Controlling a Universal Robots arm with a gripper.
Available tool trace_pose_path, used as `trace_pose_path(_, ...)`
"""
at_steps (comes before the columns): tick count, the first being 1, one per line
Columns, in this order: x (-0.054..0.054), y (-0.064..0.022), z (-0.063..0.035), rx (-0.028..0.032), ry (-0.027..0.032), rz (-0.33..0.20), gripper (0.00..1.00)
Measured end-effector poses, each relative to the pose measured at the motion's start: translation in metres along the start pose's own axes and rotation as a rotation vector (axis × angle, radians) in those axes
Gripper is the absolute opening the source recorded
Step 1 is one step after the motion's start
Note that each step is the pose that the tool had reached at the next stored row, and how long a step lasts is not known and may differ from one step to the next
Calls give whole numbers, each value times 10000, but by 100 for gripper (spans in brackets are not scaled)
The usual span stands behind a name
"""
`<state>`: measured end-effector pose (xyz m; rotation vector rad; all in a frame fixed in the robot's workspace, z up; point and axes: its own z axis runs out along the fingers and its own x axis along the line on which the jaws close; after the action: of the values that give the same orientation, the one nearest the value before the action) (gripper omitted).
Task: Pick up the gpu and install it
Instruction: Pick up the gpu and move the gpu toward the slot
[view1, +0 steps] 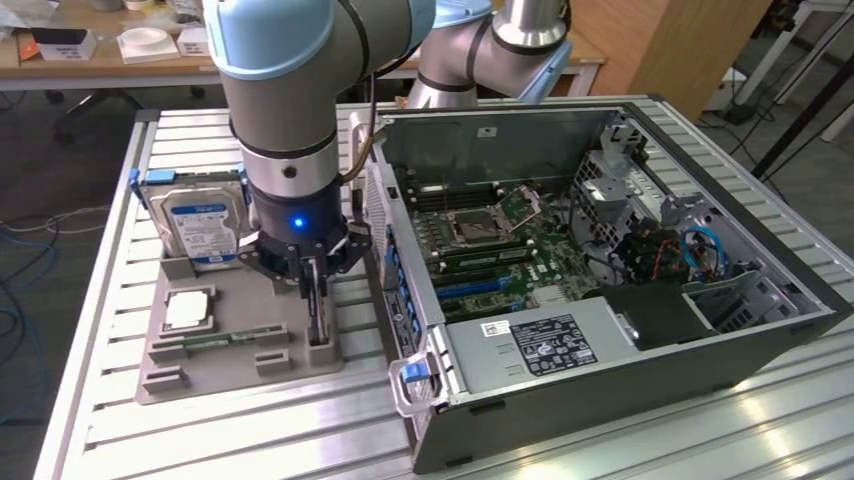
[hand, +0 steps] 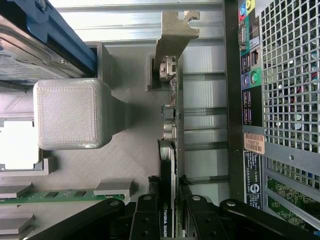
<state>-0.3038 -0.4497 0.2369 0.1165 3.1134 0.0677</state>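
Grey aluminium slats form the table (view1: 100, 330), and in the lower left of the exterior view you have a grey holder tray (view1: 227, 372) resting on it. At the tray's upper-left corner a silver hard drive (view1: 200, 228) with a blue label stands upright. Below it lie a square processor chip (view1: 187, 308) and a green memory stick (view1: 214, 341). Left of the frame's centre, your gripper (view1: 311, 285) points straight down over the tray's right edge, where the gpu (view1: 318, 320) stands on edge in its slot. In the wrist view the fingers (hand: 145, 215) press against both faces of the card, pinching it. The open computer case (view1: 641, 390) takes the right half, just beside the tray, its motherboard (view1: 521, 250) exposed.
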Motion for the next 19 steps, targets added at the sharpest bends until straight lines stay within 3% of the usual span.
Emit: trace_pose_path(19, -1, 1, -28, 0, 0, 1, 26)
